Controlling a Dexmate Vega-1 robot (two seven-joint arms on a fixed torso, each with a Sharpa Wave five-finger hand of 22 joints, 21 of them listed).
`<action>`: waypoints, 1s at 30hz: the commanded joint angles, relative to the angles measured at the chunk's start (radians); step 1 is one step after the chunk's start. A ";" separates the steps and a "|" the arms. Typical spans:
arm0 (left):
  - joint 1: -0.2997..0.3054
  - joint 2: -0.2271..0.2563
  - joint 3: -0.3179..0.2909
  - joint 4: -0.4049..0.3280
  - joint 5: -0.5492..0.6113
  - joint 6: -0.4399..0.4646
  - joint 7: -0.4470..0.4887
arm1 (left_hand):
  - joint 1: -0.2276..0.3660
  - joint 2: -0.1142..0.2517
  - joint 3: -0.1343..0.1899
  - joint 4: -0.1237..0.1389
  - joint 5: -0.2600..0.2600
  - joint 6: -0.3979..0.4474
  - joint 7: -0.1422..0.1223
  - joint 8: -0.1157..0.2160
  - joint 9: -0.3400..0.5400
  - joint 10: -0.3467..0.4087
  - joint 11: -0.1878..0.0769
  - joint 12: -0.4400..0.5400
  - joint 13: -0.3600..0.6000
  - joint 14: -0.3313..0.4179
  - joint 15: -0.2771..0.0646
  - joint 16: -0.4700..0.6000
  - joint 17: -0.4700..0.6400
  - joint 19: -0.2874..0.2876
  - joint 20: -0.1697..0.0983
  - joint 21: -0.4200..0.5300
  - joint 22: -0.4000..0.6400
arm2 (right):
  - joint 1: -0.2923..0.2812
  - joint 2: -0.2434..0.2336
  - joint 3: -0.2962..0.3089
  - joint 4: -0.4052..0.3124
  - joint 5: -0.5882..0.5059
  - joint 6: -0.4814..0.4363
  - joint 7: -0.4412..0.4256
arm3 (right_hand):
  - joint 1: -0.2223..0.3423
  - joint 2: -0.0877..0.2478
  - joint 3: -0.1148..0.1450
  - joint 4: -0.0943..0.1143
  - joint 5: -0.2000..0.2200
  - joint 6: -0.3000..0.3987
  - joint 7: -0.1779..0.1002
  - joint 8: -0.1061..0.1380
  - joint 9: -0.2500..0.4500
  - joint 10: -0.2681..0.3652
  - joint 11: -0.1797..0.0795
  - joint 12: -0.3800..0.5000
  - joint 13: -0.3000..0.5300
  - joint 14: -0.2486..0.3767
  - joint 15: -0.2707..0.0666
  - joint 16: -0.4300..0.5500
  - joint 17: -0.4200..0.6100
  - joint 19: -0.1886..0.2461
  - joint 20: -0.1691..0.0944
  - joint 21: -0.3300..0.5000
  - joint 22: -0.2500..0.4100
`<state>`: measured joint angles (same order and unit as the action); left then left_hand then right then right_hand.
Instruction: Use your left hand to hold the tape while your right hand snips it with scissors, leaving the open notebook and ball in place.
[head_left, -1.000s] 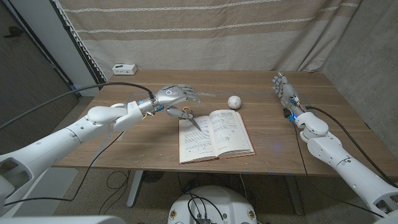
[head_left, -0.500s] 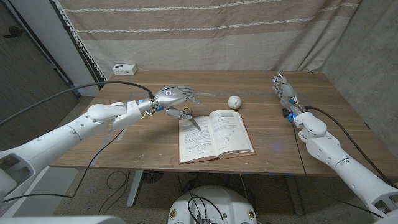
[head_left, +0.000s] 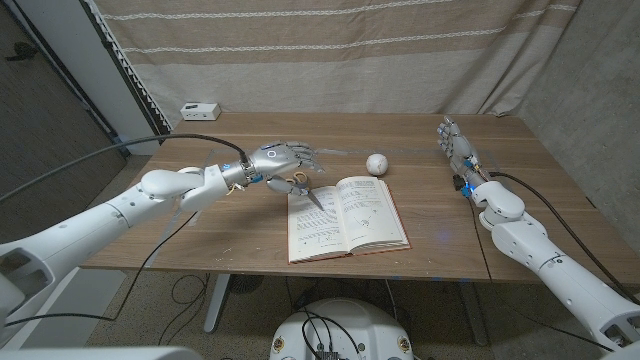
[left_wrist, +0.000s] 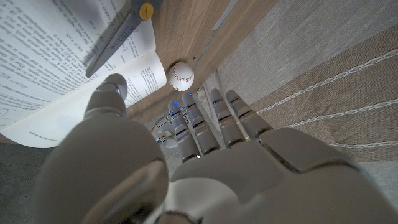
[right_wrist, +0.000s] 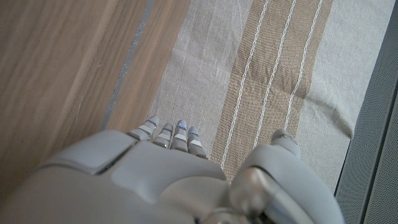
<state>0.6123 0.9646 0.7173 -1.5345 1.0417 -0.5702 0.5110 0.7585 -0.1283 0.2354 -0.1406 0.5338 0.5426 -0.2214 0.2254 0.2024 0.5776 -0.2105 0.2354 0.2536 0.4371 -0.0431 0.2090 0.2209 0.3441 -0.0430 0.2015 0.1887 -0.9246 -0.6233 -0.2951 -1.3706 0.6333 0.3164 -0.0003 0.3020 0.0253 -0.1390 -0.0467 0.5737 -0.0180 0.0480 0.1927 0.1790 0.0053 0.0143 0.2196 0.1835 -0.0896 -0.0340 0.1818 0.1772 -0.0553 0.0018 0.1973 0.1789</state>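
Moved: my left hand (head_left: 279, 158) has sunk a little toward the scissors (head_left: 303, 188) since a second ago; the right has not stirred.
Left fingers: spread, holding nothing, over the scissor handles.
Right hand (head_left: 455, 143): at the tabletop's (head_left: 200, 215) right edge, well apart from everything; fingers straight, close together, empty.
Tape: I cannot pick it out near the left hand.
Scissors: blades lie on the notebook's (head_left: 345, 217) left page.
Ball (head_left: 375, 163): just beyond the notebook.
Advice: find the tape first, keep the left low and slow, and clear of page and ball.
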 joint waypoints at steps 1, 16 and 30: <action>0.005 -0.007 0.012 0.004 0.013 0.009 0.023 | -0.011 -0.001 0.003 0.006 -0.002 0.012 0.003 0.004 0.004 -0.002 0.002 -0.001 0.005 -0.002 -0.178 -0.003 0.001 -0.003 -0.119 0.005 0.002 | -0.010 -0.006 0.006 -0.012 0.003 -0.008 -0.008 | 0.006 -0.001 -0.008 -0.002 0.006 -0.001 -0.003 0.000 0.005 -0.002 -0.002 -0.003 0.004 -0.011 -0.012 0.001 0.001 -0.011 0.002 -0.001 0.002; -0.005 -0.014 0.037 0.021 0.030 -0.003 0.034 | -0.012 0.002 0.005 0.007 -0.003 0.021 0.003 0.007 0.004 0.003 0.002 0.001 0.007 0.005 -0.179 0.001 0.002 -0.005 -0.108 0.006 0.002 | -0.008 -0.010 0.007 -0.015 0.000 -0.012 -0.009 | 0.007 0.001 -0.011 -0.002 0.007 -0.002 -0.004 0.000 0.005 -0.004 -0.002 -0.004 0.004 -0.011 -0.013 0.001 0.001 -0.011 0.003 -0.001 0.002; 0.004 -0.013 0.049 0.010 0.050 0.027 0.034 | 0.002 0.008 0.013 0.001 -0.004 0.003 0.002 -0.002 0.004 -0.025 0.002 -0.011 0.008 -0.011 -0.178 -0.004 0.002 -0.019 -0.107 0.003 0.001 | -0.009 -0.013 0.008 -0.015 -0.001 -0.015 -0.009 | 0.007 0.003 -0.013 -0.002 0.007 -0.002 -0.005 0.000 0.005 -0.004 -0.002 -0.004 0.004 -0.011 -0.013 0.001 0.001 -0.011 0.003 -0.001 0.002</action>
<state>0.6087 0.9526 0.7580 -1.5177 1.0784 -0.5639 0.5385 0.7497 -0.1264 0.2401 -0.1371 0.5339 0.5496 -0.2178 0.2256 0.2024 0.5595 -0.2071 0.2275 0.2580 0.4341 -0.0463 0.2090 0.2208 0.3317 -0.0413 0.2015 0.1886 -0.9335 -0.6340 -0.2881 -1.3860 0.6340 0.3018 -0.0109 0.3019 0.0253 -0.1430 -0.0503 0.5737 -0.0180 0.0481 0.1927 0.1790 0.0053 0.0143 0.2196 0.1835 -0.0896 -0.0340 0.1818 0.1772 -0.0553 0.0018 0.1973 0.1789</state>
